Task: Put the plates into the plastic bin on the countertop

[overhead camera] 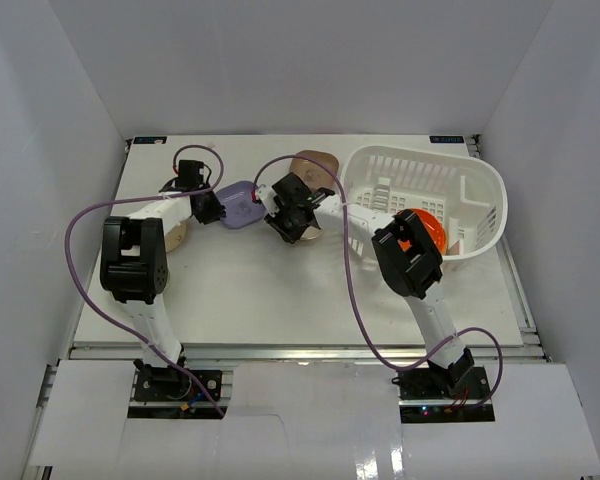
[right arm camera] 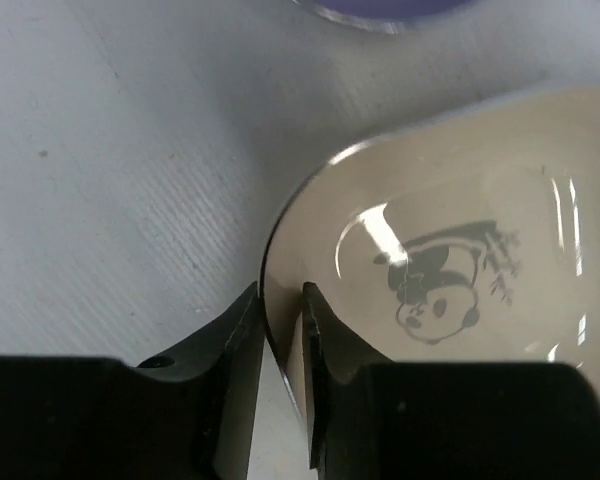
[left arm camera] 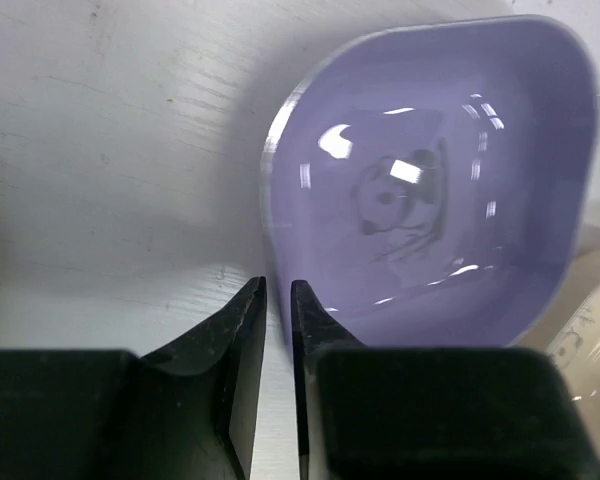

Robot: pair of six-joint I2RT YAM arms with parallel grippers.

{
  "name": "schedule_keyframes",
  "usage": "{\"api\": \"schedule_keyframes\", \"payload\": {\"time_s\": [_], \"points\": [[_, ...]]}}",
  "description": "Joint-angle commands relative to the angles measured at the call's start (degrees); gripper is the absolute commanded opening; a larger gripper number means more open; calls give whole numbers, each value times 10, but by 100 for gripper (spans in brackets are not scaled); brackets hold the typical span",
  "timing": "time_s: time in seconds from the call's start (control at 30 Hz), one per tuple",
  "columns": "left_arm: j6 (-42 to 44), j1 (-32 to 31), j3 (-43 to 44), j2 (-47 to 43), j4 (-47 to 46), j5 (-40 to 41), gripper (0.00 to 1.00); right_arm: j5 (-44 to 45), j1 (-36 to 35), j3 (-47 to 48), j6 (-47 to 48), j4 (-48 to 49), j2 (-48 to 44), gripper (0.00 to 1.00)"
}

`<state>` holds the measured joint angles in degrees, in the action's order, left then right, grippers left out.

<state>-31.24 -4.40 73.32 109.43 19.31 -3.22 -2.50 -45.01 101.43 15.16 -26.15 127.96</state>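
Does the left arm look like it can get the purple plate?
Probably yes. Its tool sits right at the purple plate, with its fingers either side of the near rim, and nothing lies in between.

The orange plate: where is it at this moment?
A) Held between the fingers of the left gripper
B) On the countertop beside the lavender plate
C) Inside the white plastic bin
C: in the top view the orange plate lies within the lattice walls of the white plastic bin, not on the open countertop.
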Motion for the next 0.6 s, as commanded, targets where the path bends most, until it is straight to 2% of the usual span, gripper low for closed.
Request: {"api": "schedule_keyframes", "payload": {"time_s": [0.0, 0.03, 0.07, 0.1, 0.33, 0.57], "points": [[11, -1, 10, -11, 6, 16, 24, -17, -4, -14, -2, 33, -32, 22], [12, -1, 9, -11, 10, 22, 19, -17, -7, -15, -4, 25, -36, 12], [13, -1, 8, -11, 13, 23, 13, -20, -10, -18, -4, 26, -41, 8], [13, -1, 8, -11, 14, 23, 0, -22, -20, -31, -4, 25, -47, 8], [15, -1, -5, -48, 27, 55, 0, 38, -88, -93, -34, 42, -195, 8], [5, -1, -32, -128, 22, 38, 0, 112, -99, -108, -52, 79, -386, 8]]}}
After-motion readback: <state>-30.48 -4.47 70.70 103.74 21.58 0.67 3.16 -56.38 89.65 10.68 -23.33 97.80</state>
